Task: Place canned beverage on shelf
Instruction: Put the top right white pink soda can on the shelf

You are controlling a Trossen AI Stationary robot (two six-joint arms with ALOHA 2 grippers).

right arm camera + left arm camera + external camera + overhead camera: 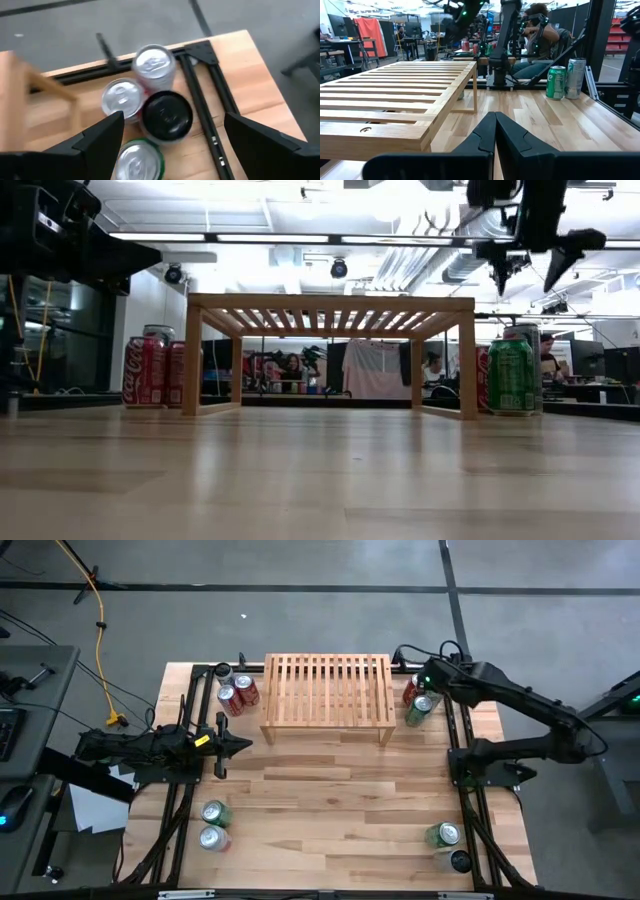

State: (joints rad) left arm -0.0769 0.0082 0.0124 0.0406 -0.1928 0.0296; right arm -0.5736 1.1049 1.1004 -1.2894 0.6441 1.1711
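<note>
Nearest the camera side of the light-wood desk (340, 810), two cans standing by the left edge (214, 825) and a green can with a dark-topped one by the right edge (447, 845) are seen from above. Farther in, the left gripper (240, 745) is held over the desk's left side, short of the shelf, its fingers (485, 135) pressed together with nothing between them. Beyond it, the shelf (327, 692), a low light-wood rack with a slatted top, is set across the middle of the desk's far half, and no can is seen on its slats. Red cans (238, 693) are grouped just beside its left end, with a dark-topped can (222, 671) behind them. At the shelf's right end, a green can (419, 710) and a red can (411, 690) are stood close together on the desk; in the low view the green can (511, 375) is seen upright just outside the shelf's right leg. The right gripper (428, 683) is held above this group, its fingers (100, 137) spread wide apart and clamped on nothing; in its wrist view, silver can tops (152, 62) and a black-topped can (166, 114) are seen below between them. In the room beyond the desk, a seated person (537, 32) is seen.
</note>
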